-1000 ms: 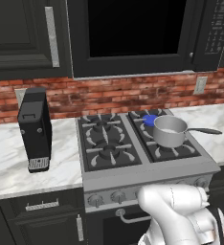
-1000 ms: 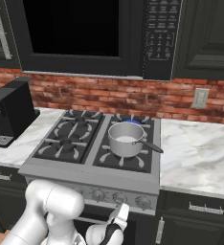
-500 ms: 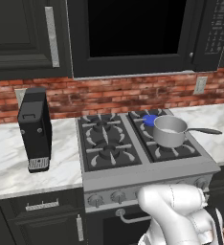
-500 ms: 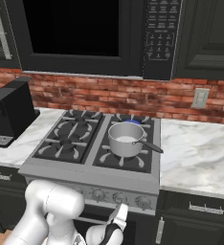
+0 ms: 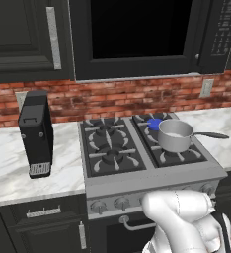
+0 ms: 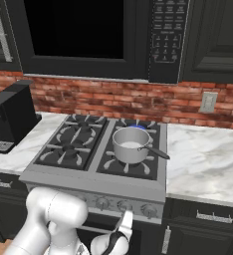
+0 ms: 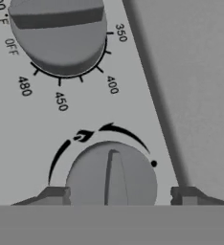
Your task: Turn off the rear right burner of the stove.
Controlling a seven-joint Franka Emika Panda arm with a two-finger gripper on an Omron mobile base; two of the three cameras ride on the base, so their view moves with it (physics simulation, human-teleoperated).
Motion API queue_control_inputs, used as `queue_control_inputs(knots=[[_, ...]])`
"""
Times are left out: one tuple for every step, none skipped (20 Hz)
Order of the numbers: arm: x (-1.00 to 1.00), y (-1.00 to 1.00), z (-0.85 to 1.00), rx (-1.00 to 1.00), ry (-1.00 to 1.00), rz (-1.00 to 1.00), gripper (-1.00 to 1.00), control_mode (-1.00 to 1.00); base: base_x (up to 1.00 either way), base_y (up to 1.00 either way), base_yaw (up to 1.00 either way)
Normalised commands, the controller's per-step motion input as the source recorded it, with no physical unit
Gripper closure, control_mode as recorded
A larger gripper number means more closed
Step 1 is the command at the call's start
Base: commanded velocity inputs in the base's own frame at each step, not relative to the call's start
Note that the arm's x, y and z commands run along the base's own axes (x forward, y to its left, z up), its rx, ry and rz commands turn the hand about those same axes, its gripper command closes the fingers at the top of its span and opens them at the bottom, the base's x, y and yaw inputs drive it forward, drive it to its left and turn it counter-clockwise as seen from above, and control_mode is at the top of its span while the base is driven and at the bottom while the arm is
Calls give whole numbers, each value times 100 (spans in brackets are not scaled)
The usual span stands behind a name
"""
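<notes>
You have one stove (image 5: 152, 182) between two marble counters (image 5: 9, 173). Four burners sit under its grates; the rear right burner (image 5: 154, 123) carries the one blue flame patch, just behind the single pot (image 5: 174, 136), which stands on the front right burner with its handle pointing right. One coffee machine (image 5: 36, 133) stands on the left counter. In the hand view you see two knobs: a large temperature dial (image 7: 59, 33) above, and a smaller knob (image 7: 111, 174) with its ridge upright. The gripper (image 7: 118, 196) stands spread, one fingertip (image 7: 54, 195) on either side of that smaller knob, clear of its rim.
</notes>
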Motion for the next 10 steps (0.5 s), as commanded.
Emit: queue_control_inputs(knots=[[8, 0, 33, -15, 0, 0, -100, -100, 0, 0, 0], [6, 0, 37, -14, 0, 0, -100, -100, 0, 0, 0], [4, 0, 38, -14, 0, 0, -100, -100, 0, 0, 0], [1, 4, 38, -13, 0, 0, -100, -100, 0, 0, 0], [0, 8, 37, -12, 0, 0, -100, -100, 0, 0, 0], [4, 9, 33, -11, 0, 0, -100, -100, 0, 0, 0], [1, 11, 33, -11, 0, 0, -100, -100, 0, 0, 0], [0, 16, 30, -11, 0, 0, -100, -100, 0, 0, 0], [6, 18, 24, -11, 0, 0, -100, -100, 0, 0, 0], [1, 24, 21, -11, 0, 0, -100, -100, 0, 0, 0]])
